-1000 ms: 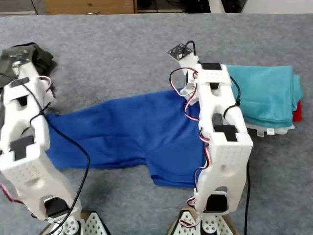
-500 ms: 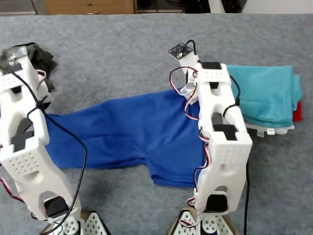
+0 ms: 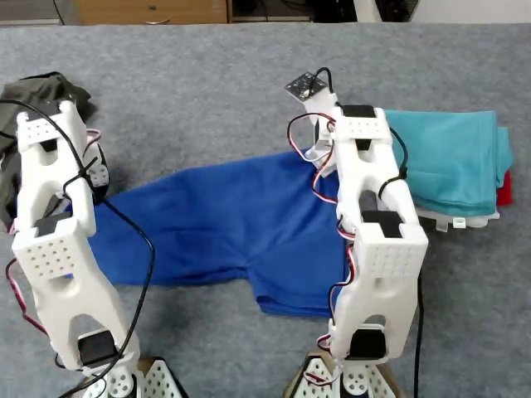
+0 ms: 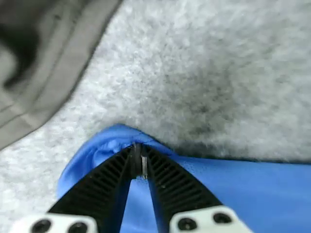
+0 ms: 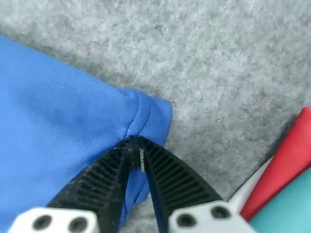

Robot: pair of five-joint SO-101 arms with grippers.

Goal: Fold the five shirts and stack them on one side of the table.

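Note:
A blue shirt (image 3: 224, 224) lies spread across the middle of the grey table. My left gripper (image 4: 138, 165) is shut on a bunched edge of the blue shirt (image 4: 104, 150) at its left end, next to the left arm (image 3: 54, 207). My right gripper (image 5: 136, 155) is shut on a hemmed corner of the blue shirt (image 5: 73, 121) at its far right side, under the right arm (image 3: 365, 191). A dark olive shirt (image 3: 50, 91) lies crumpled at the far left. A stack with a teal shirt (image 3: 452, 162) on top stands at the right, over a red one (image 3: 504, 189).
The grey carpet-like table surface (image 3: 191, 91) stretches open behind the blue shirt. A wooden cabinet (image 3: 149, 11) runs along the far edge. The olive cloth (image 4: 39, 58) lies close beside my left gripper, and the red shirt's edge (image 5: 284, 160) lies near my right gripper.
The left arm has swung right, toward the table's middle, dragging the blue shirt's left end inward and baring the olive shirt. The right arm has kept still.

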